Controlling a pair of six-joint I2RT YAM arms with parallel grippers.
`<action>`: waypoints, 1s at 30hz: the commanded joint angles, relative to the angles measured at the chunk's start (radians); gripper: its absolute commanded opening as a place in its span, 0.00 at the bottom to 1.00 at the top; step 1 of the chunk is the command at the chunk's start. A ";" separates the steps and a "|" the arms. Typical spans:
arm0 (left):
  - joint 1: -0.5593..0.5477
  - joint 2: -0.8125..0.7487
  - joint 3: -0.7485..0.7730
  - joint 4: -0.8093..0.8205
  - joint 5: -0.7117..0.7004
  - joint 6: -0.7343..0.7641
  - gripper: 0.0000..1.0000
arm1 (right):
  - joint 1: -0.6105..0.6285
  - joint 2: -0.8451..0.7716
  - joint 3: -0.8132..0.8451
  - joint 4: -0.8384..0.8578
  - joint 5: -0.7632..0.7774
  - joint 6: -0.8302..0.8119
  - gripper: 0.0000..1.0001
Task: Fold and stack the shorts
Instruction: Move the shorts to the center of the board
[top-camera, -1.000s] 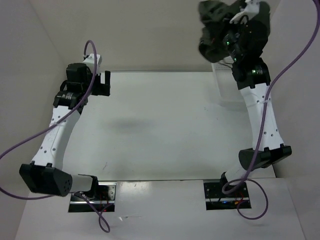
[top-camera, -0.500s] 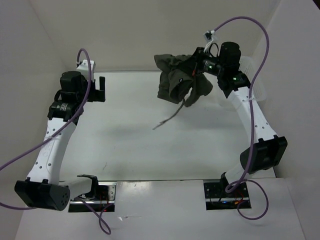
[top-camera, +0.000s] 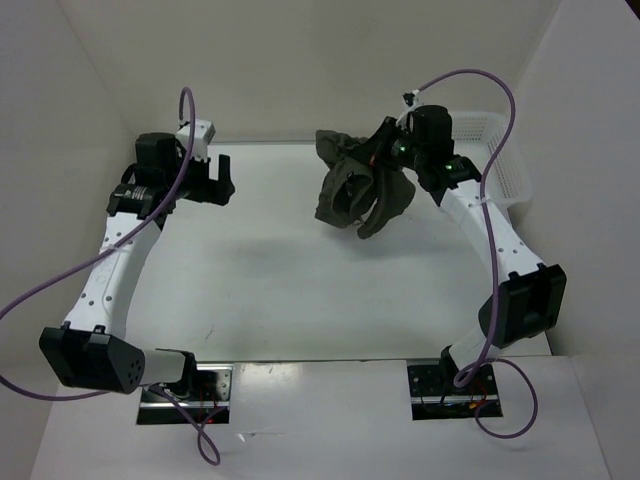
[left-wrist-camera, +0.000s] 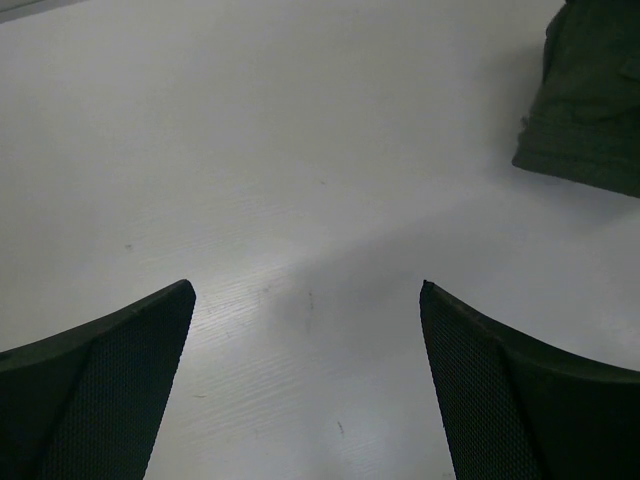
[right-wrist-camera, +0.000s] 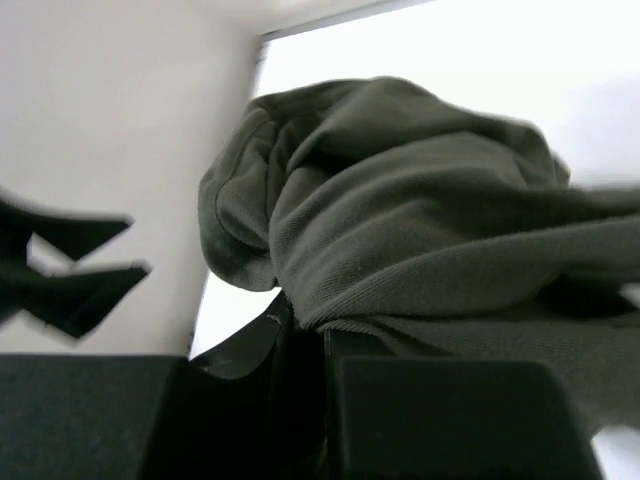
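White walls, white table (top-camera: 300, 290). Your risk is the shorts (top-camera: 350, 195): they hang in a crumpled wad over the table's far middle, so a thin pinch could slip, or they could land tangled and refuse to spread flat. The left gripper (top-camera: 217, 188) hovers over bare tabletop, jaws spread wide, holding nothing. The right gripper (top-camera: 385, 165) is clamped nearly closed on a fold of the fabric, left of the white basket (top-camera: 505, 160).

Your overhead view looks down from six o'clock on the flat white table (top-camera: 300, 280); the left wrist view, high over it, shares the bunched dark olive-green fabric shorts (left-wrist-camera: 590, 100) at two o'clock with the right wrist's close-up.
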 joint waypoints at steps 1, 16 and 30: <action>0.003 0.013 0.052 -0.023 0.131 0.003 1.00 | -0.001 -0.049 -0.001 -0.092 0.235 0.149 0.00; 0.003 0.113 0.083 -0.023 0.128 0.003 1.00 | 0.262 0.401 0.495 -0.068 0.305 -0.139 0.99; -0.006 0.104 -0.040 -0.014 0.053 0.003 1.00 | 0.288 0.368 0.011 0.156 0.572 -0.651 0.87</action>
